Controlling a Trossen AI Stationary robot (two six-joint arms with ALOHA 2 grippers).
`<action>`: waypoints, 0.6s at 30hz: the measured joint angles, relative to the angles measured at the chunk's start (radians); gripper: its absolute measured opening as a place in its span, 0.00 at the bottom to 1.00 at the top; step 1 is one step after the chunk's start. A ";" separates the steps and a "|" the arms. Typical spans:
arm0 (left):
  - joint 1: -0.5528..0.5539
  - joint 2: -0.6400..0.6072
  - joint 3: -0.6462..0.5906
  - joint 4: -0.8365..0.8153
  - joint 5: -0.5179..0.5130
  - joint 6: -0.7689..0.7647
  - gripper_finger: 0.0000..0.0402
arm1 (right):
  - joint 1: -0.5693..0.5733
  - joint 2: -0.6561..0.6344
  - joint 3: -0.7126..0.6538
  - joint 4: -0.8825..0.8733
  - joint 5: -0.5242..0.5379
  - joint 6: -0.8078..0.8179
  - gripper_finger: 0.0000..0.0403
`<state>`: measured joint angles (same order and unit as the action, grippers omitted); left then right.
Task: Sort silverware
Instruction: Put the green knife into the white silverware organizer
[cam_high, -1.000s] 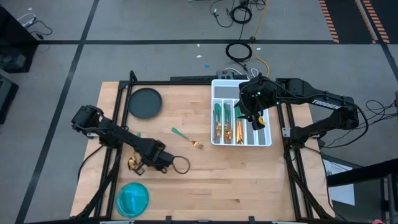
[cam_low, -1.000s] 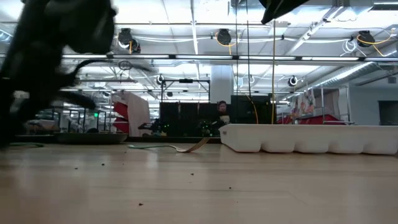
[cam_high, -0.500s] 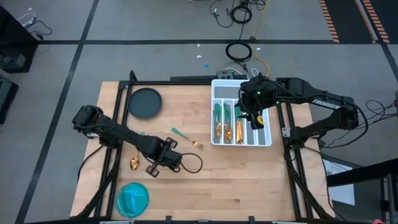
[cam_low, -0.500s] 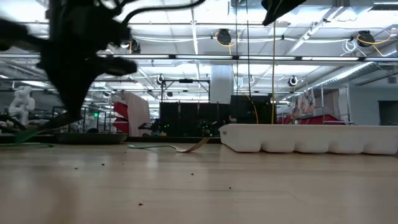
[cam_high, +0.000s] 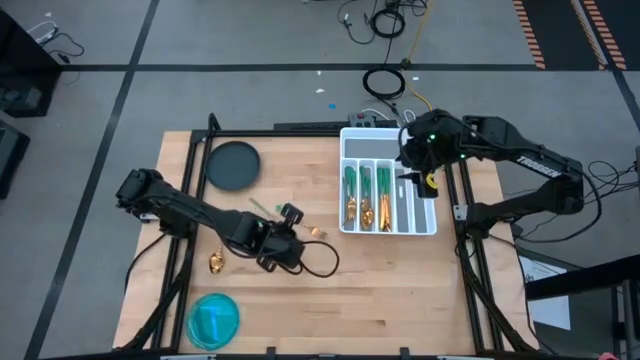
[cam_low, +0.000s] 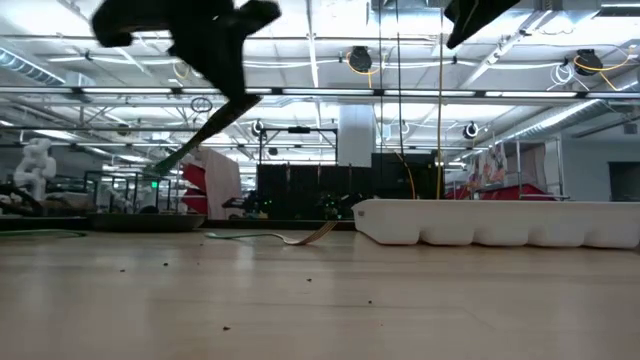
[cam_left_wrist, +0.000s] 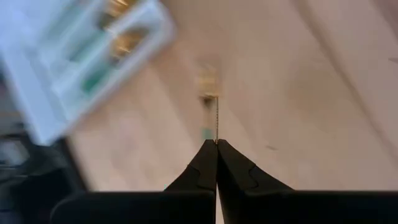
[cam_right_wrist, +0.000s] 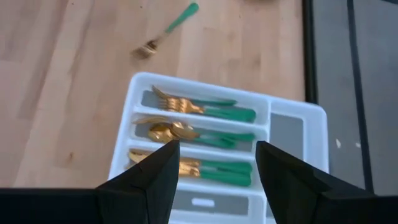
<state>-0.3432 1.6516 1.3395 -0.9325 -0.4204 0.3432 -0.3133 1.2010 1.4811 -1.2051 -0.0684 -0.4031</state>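
Note:
My left gripper (cam_high: 282, 218) is shut on a slim piece of silverware with a green handle (cam_high: 262, 208), high above the table's middle. A gold-headed fork (cam_high: 318, 232) lies flat on the wood just right of it, also in the right wrist view (cam_right_wrist: 165, 28). A gold spoon (cam_high: 216, 263) lies near the left side. More forks, spoons and knives (cam_right_wrist: 199, 134) lie in the white tray (cam_high: 428, 225). My right gripper (cam_right_wrist: 217, 149) hangs open and empty above the tray's right side (cam_high: 412, 178). My left gripper pinches the thin piece between its shut fingertips (cam_left_wrist: 208, 158); a narrow edge-on length (cam_left_wrist: 216, 121) sticks out past them. The piece is lifted clear and slants down toward the table's left, green end (cam_low: 165, 160) lowest. Which part the fingers are on does not show.
A dark round plate (cam_high: 233, 165) sits at the far left of the table and a teal dish (cam_high: 213, 318) at the near left. The left arm's cable loops over the wood near the middle (cam_high: 322, 262). Bare wood lies between the fork and the tray.
My left gripper has risen from low by the gold spoon at the near left and swung right and toward the far edge, to above the fork, carrying the green-handled piece clear of the table. My right gripper has drawn back a little toward the table's far right.

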 joint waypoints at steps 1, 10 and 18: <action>0.003 0.000 0.012 0.010 -0.024 0.023 0.00 | -0.010 -0.008 0.000 -0.009 0.010 0.000 0.51; 0.061 0.000 0.072 0.229 -0.142 0.355 0.00 | -0.097 -0.105 0.000 -0.059 0.051 0.011 0.51; 0.156 0.000 0.084 0.632 -0.156 0.728 0.00 | -0.146 -0.184 0.000 -0.076 0.053 0.034 0.51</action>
<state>-0.1869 1.6516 1.4239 -0.3008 -0.5762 1.0711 -0.4590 1.0171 1.4811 -1.2809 -0.0153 -0.3688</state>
